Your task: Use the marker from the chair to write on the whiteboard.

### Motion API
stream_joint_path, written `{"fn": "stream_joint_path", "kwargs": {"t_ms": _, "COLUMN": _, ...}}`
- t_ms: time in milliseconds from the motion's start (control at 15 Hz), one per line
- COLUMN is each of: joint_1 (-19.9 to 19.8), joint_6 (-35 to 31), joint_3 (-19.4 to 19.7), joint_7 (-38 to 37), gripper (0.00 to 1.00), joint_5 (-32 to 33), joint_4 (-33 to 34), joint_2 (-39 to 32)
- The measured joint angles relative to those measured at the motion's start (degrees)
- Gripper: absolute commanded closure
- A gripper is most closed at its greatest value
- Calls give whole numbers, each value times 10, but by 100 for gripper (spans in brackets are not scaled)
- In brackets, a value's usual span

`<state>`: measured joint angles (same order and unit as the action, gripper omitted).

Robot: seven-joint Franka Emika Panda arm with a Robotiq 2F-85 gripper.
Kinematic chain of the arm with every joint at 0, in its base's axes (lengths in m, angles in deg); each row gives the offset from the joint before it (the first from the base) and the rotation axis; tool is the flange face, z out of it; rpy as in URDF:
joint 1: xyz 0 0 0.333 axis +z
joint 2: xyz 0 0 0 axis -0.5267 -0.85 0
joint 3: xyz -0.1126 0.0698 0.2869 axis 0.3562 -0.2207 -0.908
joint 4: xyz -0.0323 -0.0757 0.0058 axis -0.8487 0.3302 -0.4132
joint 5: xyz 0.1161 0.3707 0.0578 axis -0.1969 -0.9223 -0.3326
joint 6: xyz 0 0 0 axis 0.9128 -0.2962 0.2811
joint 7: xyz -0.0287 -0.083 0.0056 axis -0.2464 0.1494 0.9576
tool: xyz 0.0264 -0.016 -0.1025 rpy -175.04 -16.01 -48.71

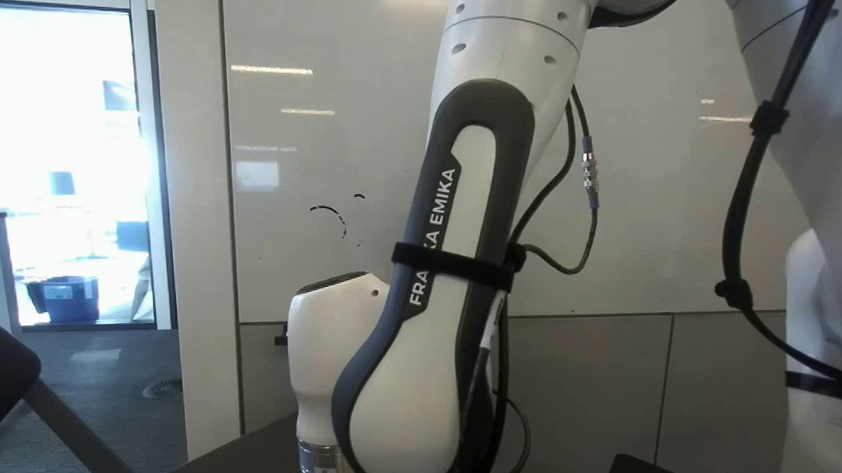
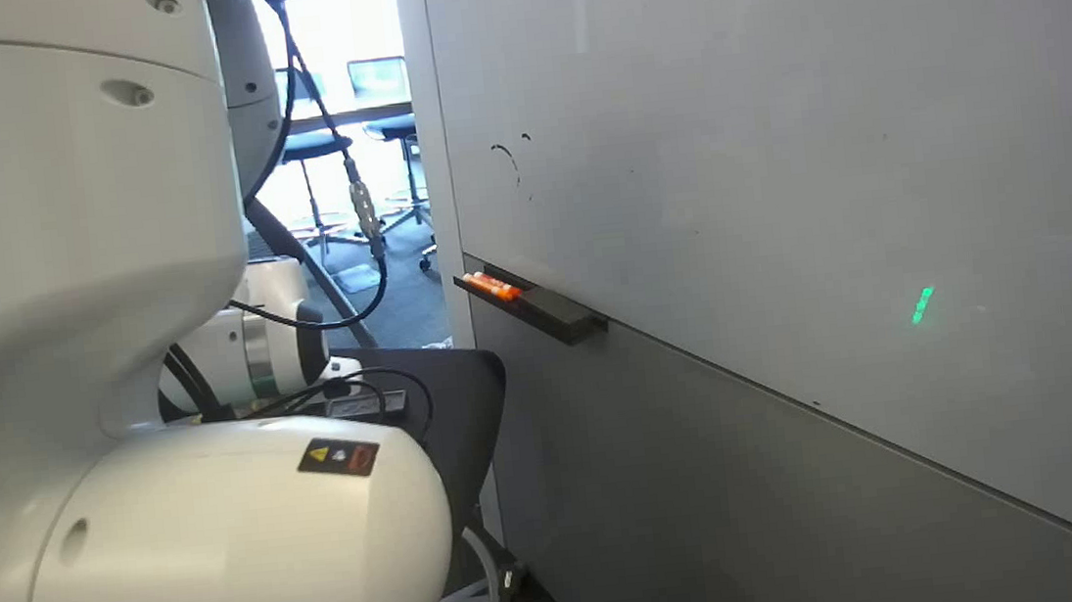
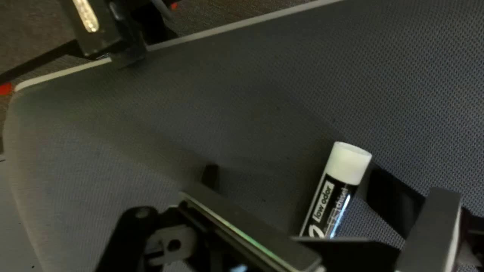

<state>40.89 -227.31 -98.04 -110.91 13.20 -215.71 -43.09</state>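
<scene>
The marker (image 3: 331, 198), black with a white end, lies on the dark mesh chair seat (image 3: 242, 113) in the wrist view. Its lower part is hidden behind a dark piece at the gripper. My gripper (image 3: 338, 228) is open. One finger is to the left of the marker and one to the right, with seat showing between the marker and the right finger. The whiteboard (image 1: 323, 262) shows in both exterior views (image 2: 779, 169) and bears a few short black strokes (image 2: 507, 156). The gripper and marker do not show in either exterior view.
A ledge (image 2: 562, 318) on the whiteboard holds orange markers (image 2: 492, 286). A black clamp-like object (image 3: 106, 34) sits at the seat's edge. The dark seat has cables and a white part of my arm over it. A green glow (image 2: 923, 305) shows on the board.
</scene>
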Motion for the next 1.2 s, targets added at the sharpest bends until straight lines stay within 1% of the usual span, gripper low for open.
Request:
{"fn": "stream_joint_path", "kwargs": {"t_ms": 133, "joint_1": 22, "joint_6": 1, "joint_3": 17, "joint_7": 16, "gripper": 39, "joint_5": -23, "joint_4": 7, "joint_2": -5}}
{"fn": "stream_joint_path", "kwargs": {"t_ms": 267, "joint_1": 41, "joint_6": 3, "joint_3": 34, "joint_7": 21, "gripper": 54, "joint_5": -33, "joint_4": 9, "joint_2": -2}}
{"fn": "stream_joint_path", "kwargs": {"t_ms": 533, "joint_1": 72, "joint_6": 2, "joint_3": 55, "joint_7": 23, "gripper": 88, "joint_5": -34, "joint_4": 16, "joint_2": 0}}
{"fn": "stream_joint_path", "kwargs": {"t_ms": 600, "joint_1": 78, "joint_6": 2, "joint_3": 59, "joint_7": 23, "gripper": 94, "joint_5": -34, "joint_4": 19, "joint_2": 0}}
{"fn": "stream_joint_path", "kwargs": {"t_ms": 667, "joint_1": 84, "joint_6": 2, "joint_3": 62, "joint_7": 23, "gripper": 98, "joint_5": -34, "joint_4": 21, "joint_2": 0}}
{"fn": "stream_joint_path", "kwargs": {"t_ms": 867, "joint_1": 100, "joint_6": 3, "joint_3": 73, "joint_7": 23, "gripper": 100, "joint_5": -34, "joint_4": 24, "joint_2": -1}}
{"fn": "stream_joint_path", "kwargs": {"t_ms": 1067, "joint_1": 125, "joint_6": 6, "joint_3": 95, "joint_7": 19, "gripper": 93, "joint_5": -22, "joint_4": 24, "joint_2": -1}}
{"fn": "stream_joint_path", "kwargs": {"t_ms": 1133, "joint_1": 137, "joint_6": 10, "joint_3": 106, "joint_7": 14, "gripper": 71, "joint_5": -11, "joint_4": 25, "joint_2": 0}}
{"fn": "stream_joint_path", "kwargs": {"t_ms": 1200, "joint_1": 149, "joint_6": 16, "joint_3": 117, "joint_7": 6, "gripper": 69, "joint_5": 0, "joint_4": 26, "joint_2": 3}}
